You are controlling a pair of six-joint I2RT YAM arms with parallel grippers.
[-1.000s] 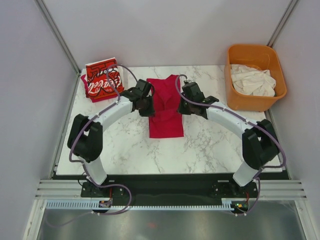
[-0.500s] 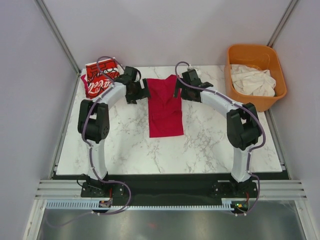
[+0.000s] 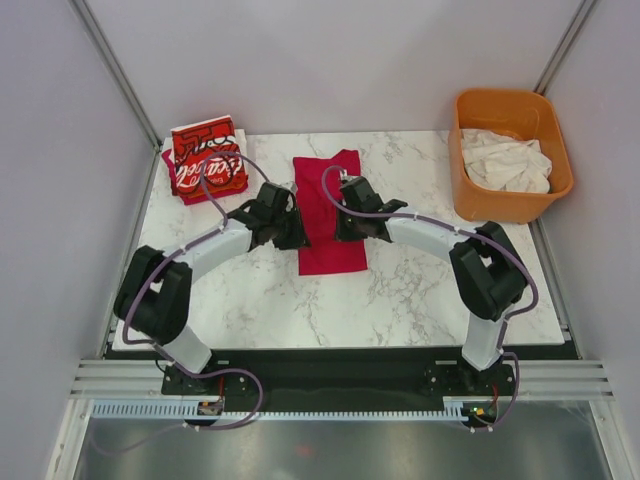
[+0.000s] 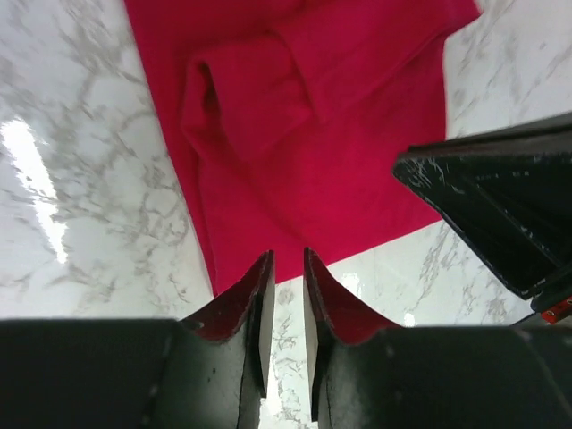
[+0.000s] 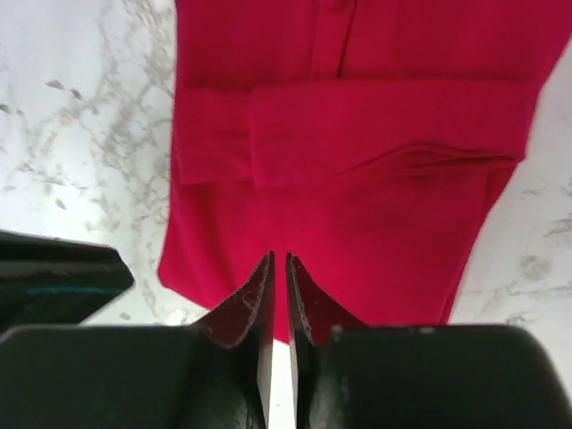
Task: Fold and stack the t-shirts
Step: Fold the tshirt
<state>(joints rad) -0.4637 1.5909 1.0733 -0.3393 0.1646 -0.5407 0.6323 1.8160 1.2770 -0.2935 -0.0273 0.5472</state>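
The plain crimson t-shirt (image 3: 328,185) lies flat as a long narrow strip at the table's middle, sleeves folded in. It fills the left wrist view (image 4: 313,116) and the right wrist view (image 5: 357,161). My left gripper (image 3: 295,228) is at the strip's left edge, shut and empty (image 4: 286,259), with only marble showing in the thin slit. My right gripper (image 3: 343,222) is over the strip's right side, shut and empty (image 5: 278,259). The folded Coca-Cola t-shirt (image 3: 205,158) lies at the back left. Off-white t-shirts (image 3: 505,160) lie crumpled in the tub.
The orange plastic tub (image 3: 470,195) stands off the table's back right corner. The marble table (image 3: 420,290) ends at a black strip in front. Grey walls and metal posts close in the left, right and back.
Both grippers went out to the shirt's far end half a second ago, then came back toward me to the strip's middle. The shirt's far end still lies uneven.
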